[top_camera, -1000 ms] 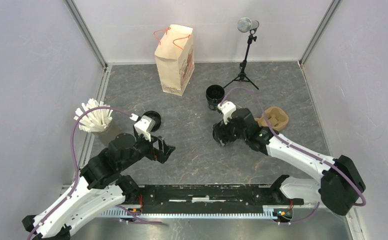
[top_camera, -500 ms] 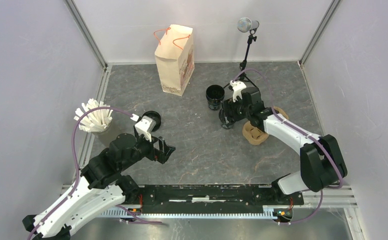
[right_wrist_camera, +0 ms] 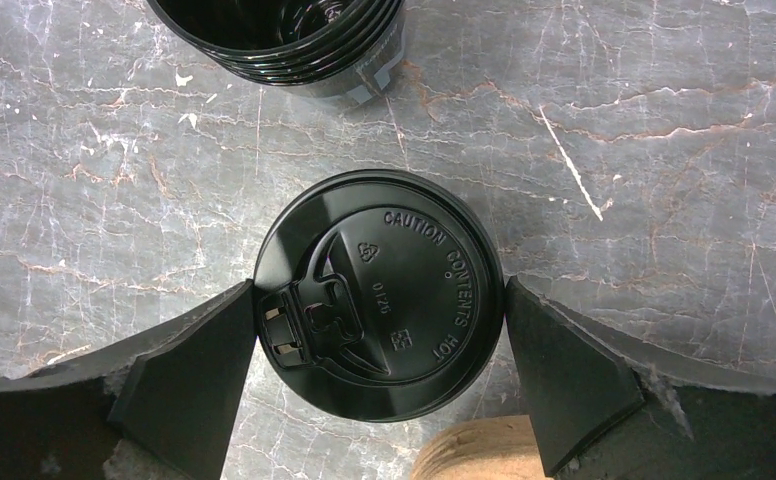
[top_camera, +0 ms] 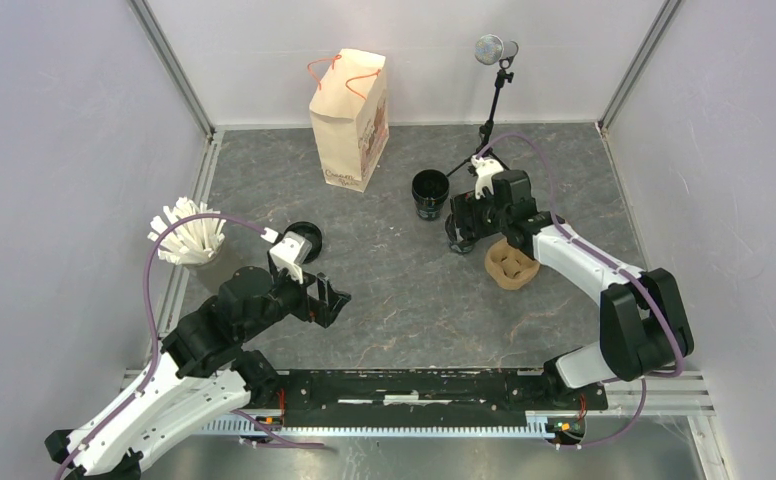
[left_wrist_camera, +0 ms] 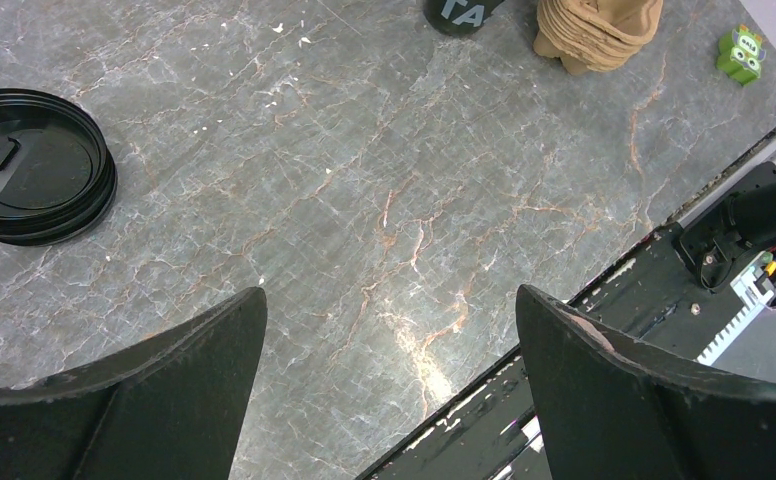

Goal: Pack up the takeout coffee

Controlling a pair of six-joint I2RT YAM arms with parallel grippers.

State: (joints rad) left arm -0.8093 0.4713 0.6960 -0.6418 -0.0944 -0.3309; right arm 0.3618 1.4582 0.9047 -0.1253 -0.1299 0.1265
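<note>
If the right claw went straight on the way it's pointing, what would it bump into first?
Most likely the lidded black cup standing between its jaws; the right gripper points at a slant down at its lid.

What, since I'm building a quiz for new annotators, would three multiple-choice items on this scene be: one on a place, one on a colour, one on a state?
1. The lidded cup stands:
A. inside the cup carrier
B. between the fingers of the right gripper
C. on a shelf

2. The cup carrier is:
A. white
B. red
C. brown

3. The left gripper is:
A. open, holding nothing
B. shut on a lid
C. shut on a cup

Answers:
1 B: the right wrist view shows one finger on either side of its lid, with the carrier apart at the picture's edge.
2 C: the top view shows plain brown moulded pulp.
3 A: its fingers stand wide apart with only tabletop between them.
</note>
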